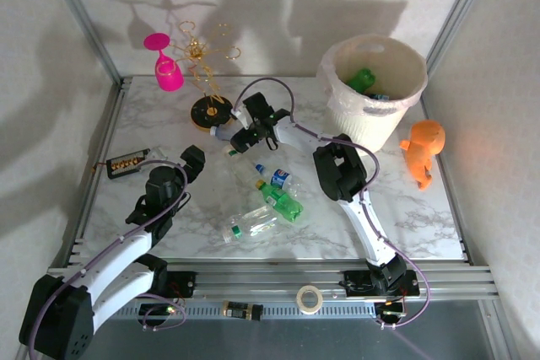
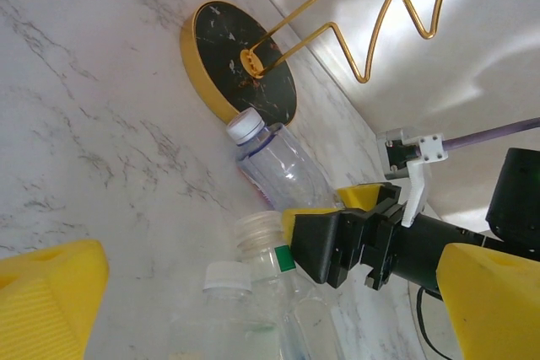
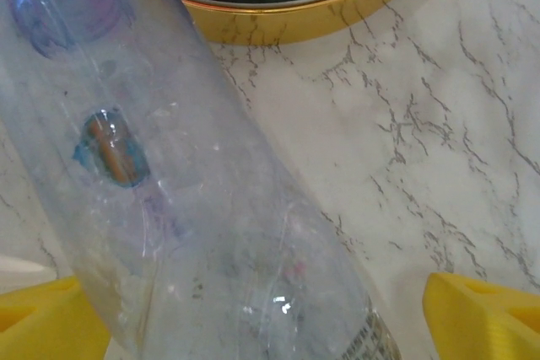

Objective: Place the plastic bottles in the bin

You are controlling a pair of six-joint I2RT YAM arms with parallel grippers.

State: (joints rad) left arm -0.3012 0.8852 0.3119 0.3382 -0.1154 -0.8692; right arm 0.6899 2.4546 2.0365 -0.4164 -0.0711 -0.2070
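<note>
The right gripper [image 3: 270, 330] stands open astride a clear plastic bottle [image 3: 194, 208], with its yellow fingers [image 3: 481, 318] on either side and not clamping it; the bottle lies on the marble table [image 3: 439, 141] just beside a gold-rimmed black disc [image 3: 295, 10]; the left gripper [image 1: 192, 160] hangs wide open nearby; more bottles [image 1: 283, 200] lie mid-table; the bin [image 1: 371, 120] at back right holds a green bottle [image 1: 361, 80].

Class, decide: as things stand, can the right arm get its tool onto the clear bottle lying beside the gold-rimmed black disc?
Probably yes. The right tool straddles the clear bottle, open, a yellow finger either side with nothing else between. The disc lies past the fingers.
</note>
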